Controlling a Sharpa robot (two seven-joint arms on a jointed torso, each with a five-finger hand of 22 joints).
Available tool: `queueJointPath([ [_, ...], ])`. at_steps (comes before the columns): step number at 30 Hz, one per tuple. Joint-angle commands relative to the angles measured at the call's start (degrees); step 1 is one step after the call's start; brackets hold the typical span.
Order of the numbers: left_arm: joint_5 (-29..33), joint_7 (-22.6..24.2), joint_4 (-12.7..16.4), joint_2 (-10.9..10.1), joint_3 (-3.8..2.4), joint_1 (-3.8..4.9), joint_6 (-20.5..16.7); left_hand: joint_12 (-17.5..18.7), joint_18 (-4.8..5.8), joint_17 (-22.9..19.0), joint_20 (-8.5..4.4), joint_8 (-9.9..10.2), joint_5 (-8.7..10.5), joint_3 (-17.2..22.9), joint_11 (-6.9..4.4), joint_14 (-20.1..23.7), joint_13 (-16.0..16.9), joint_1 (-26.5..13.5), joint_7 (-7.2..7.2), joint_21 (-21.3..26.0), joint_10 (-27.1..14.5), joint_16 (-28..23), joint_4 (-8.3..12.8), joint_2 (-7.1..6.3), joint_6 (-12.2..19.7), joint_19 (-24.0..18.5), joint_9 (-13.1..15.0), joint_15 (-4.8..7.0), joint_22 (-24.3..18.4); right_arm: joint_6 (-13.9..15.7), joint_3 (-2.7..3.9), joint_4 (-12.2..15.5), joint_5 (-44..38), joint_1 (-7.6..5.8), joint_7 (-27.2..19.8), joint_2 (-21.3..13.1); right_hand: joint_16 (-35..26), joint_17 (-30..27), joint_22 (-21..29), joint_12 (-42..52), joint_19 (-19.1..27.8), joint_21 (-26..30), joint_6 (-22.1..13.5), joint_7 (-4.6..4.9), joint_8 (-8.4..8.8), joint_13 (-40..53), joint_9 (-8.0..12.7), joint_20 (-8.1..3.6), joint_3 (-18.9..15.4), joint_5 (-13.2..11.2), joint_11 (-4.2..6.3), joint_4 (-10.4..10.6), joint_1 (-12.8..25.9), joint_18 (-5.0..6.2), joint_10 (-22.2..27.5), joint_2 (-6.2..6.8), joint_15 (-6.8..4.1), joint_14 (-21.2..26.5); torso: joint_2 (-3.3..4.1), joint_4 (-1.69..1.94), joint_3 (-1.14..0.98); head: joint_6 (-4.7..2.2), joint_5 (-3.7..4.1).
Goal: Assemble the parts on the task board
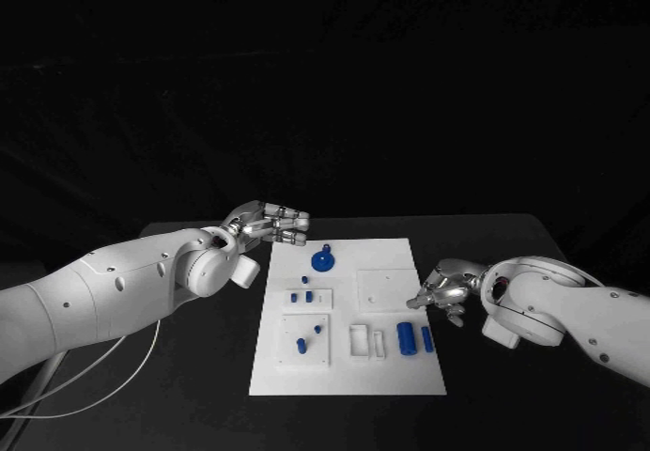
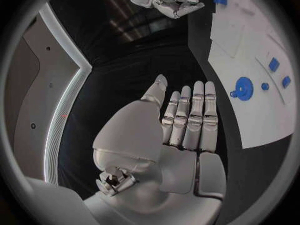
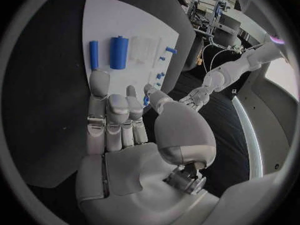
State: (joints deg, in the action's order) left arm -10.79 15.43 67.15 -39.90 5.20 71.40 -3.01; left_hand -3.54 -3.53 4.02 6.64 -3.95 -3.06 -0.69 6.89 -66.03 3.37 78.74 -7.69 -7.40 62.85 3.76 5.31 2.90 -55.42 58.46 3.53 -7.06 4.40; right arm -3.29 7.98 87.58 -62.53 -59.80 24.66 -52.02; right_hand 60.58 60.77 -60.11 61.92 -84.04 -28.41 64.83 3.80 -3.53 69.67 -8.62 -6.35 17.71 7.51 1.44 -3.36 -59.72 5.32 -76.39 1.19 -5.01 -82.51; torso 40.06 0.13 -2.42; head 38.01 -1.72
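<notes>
Black table carried the white task board at its middle, with blue parts (a round disc, two cylinders) lying on it. Left hand hovered at the board's far left corner, fingers straight, holding nothing; right hand sat at its right edge, fingers loosely curled, empty.

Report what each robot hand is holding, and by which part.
Nothing is held. The left robot hand has fingers extended and the right robot hand has fingers curled, with nothing in them, beside the task board.
</notes>
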Motion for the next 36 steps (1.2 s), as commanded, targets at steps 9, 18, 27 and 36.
queueJointPath([
  [9,-4.81,1.85,1.64,-1.18,-0.06,-0.20,4.06,0.17,0.46,-0.04,-0.02,0.17,-1.01,-5.28,0.14,-0.04,0.03,-4.15,0.21,0.64,-2.59,-0.18,-2.40,-2.60,1.83,-0.95,-0.02,-0.08,-0.08,-10.45,0.00,-0.29,2.16,0.13,12.16,0.45,-1.26,0.88,-0.80,-2.14,-1.71,0.99,-2.17,0.72,-0.09,0.81,-0.08,0.41,2.98,-4.09,-0.36,-0.38,3.78,-0.05,-0.20,0.63,0.32,-0.63,0.03,0.16,0.22,0.79,0.92],
  [18,-7.02,2.32,2.74,-1.38,-0.06,-0.24,3.77,0.15,1.19,-0.01,-0.81,0.16,-1.21,-4.99,0.39,-2.56,0.06,-7.08,-0.70,0.60,2.17,-0.14,-4.97,-3.14,1.31,-0.36,0.00,0.61,-0.05,-9.98,-0.05,-0.91,0.95,0.64,13.08,2.53,-1.24,1.60,-1.52,-2.19,-1.81,1.06,-4.10,1.24,-0.11,1.54,0.23,0.57,2.64,-4.18,-0.68,0.73,4.09,0.11,-0.39,1.80,0.53,-0.74,0.06,0.14,0.12,1.20,0.95],
  [27,-6.43,2.79,3.34,-1.49,-0.06,-0.29,4.69,0.16,0.58,-0.01,-0.42,0.23,-1.36,-4.07,0.94,-1.45,0.05,-7.17,-1.15,0.69,0.54,-0.14,-5.61,-3.02,2.90,-0.13,-0.07,0.19,-0.10,-9.39,-0.23,-2.32,0.33,1.42,13.18,4.88,-1.59,1.85,-2.07,-2.72,-1.88,1.73,-6.42,1.98,-0.07,1.63,3.01,0.91,2.37,-4.22,-1.13,0.91,3.62,0.50,-0.18,2.56,0.82,-0.77,0.07,0.06,0.06,1.36,0.76],
  [36,-6.22,2.20,3.46,-1.35,-0.06,-0.29,5.19,0.15,0.54,0.01,-0.38,0.19,-1.39,-4.24,1.00,-1.51,0.05,-7.03,-1.41,0.81,0.70,-0.13,-5.44,-2.38,2.88,-0.16,-0.07,0.18,-0.12,-9.83,-1.27,-4.33,-0.25,1.98,13.90,7.02,-1.79,1.91,-2.29,-3.15,-1.85,2.12,-6.75,2.08,-0.11,1.46,3.39,1.02,2.01,-4.40,-1.22,1.35,3.46,0.55,0.12,2.99,0.93,-0.75,0.07,0.06,0.09,1.67,0.65],
])
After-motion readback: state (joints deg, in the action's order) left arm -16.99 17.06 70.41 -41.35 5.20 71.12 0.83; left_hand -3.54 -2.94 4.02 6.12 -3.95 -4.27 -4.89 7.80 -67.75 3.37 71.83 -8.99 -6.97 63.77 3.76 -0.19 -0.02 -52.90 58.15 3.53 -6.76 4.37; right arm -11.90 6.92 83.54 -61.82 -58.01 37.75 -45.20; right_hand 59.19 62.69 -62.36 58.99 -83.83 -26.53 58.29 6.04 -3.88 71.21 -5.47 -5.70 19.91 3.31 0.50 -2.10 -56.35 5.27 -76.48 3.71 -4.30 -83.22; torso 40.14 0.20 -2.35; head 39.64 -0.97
